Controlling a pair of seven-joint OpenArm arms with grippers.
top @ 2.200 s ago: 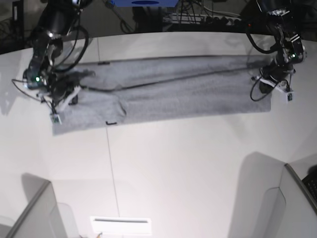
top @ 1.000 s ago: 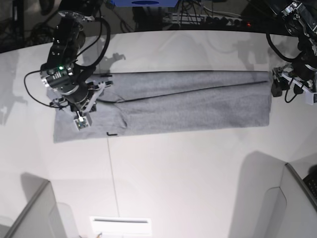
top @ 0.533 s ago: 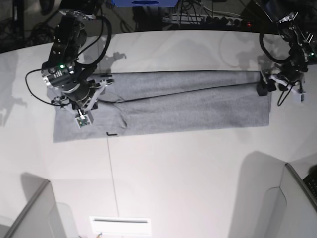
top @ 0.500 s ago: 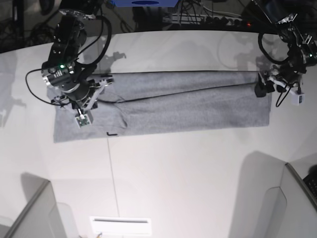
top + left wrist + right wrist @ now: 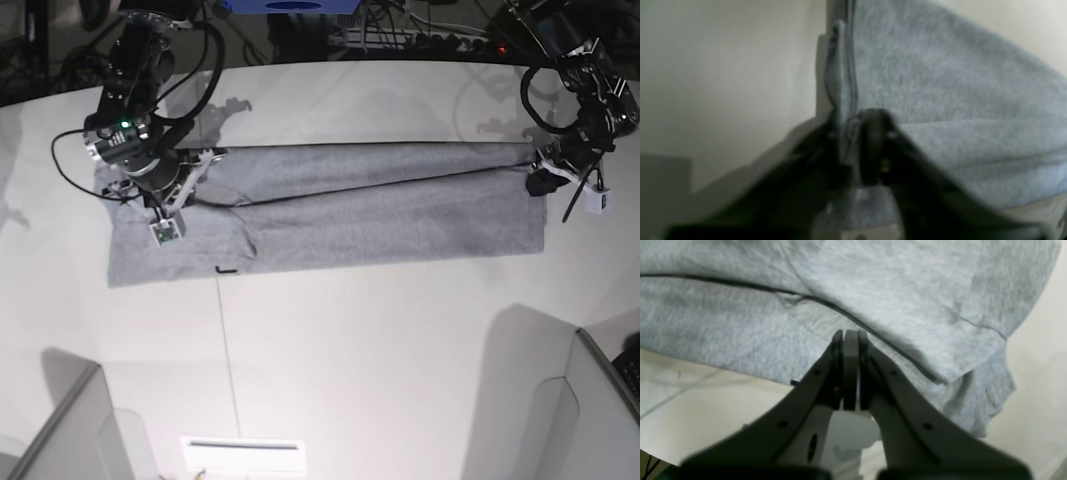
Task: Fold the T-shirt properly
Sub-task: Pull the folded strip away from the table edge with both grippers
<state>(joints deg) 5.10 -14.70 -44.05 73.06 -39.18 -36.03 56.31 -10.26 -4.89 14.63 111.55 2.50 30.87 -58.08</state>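
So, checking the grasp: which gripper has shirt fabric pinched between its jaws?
The left gripper, clamped on the T-shirt edge; the right gripper is shut, nothing between.

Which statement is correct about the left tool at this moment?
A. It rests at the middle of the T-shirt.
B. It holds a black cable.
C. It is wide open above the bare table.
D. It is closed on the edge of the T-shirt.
D: in the left wrist view, the left tool pinches the layered edge of the grey T-shirt between its fingers.
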